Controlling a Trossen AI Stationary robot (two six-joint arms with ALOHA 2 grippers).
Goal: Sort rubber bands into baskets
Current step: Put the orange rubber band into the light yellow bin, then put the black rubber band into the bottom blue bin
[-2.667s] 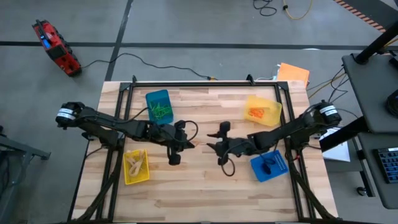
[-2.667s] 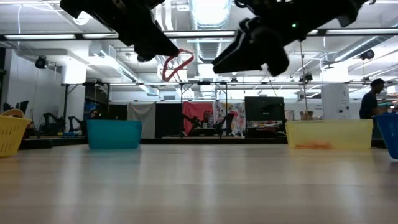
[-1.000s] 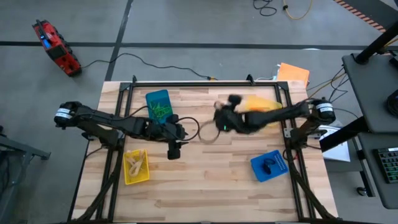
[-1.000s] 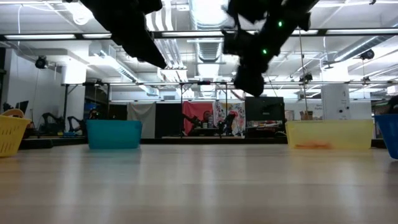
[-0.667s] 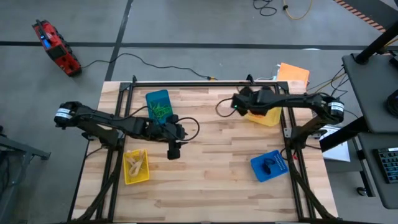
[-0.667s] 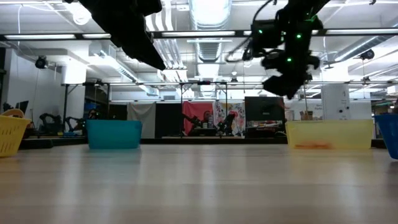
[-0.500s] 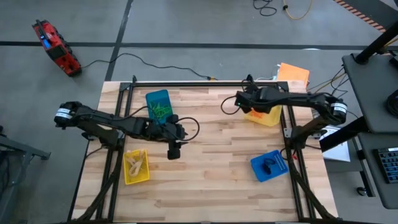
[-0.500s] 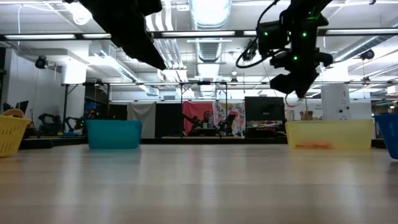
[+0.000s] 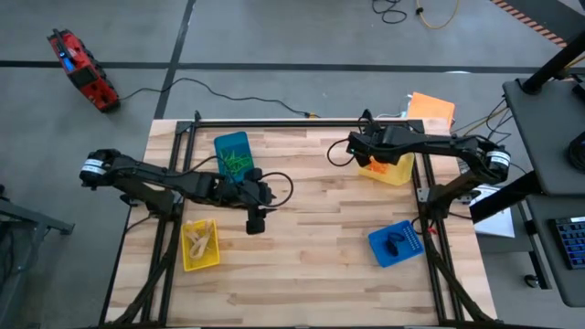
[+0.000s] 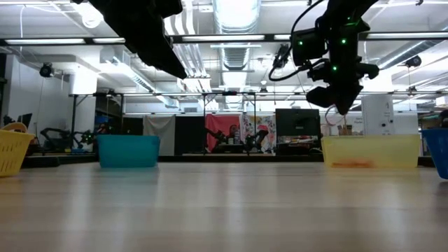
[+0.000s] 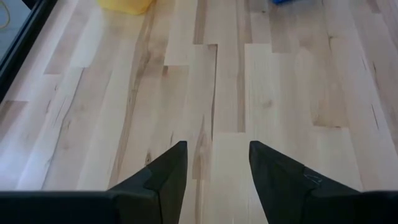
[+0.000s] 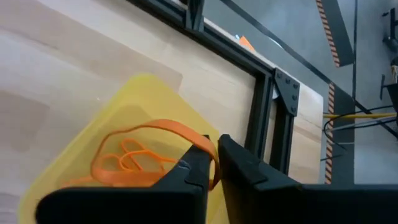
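Orange rubber band (image 12: 149, 134) hangs from the nearly shut right hand (image 12: 214, 163) directly above the yellow basket (image 9: 387, 162) at the tabletop's two o'clock, while the left hand (image 11: 213, 163) waits partly open near centre

yellow basket (image 11: 124, 5) cut off by edge

Orange rubber band (image 12: 140, 134) over the yellow basket (image 12: 106, 146), blue basket (image 9: 395, 243) nearer the front (table (image 9: 311, 265) is pale striped wood).
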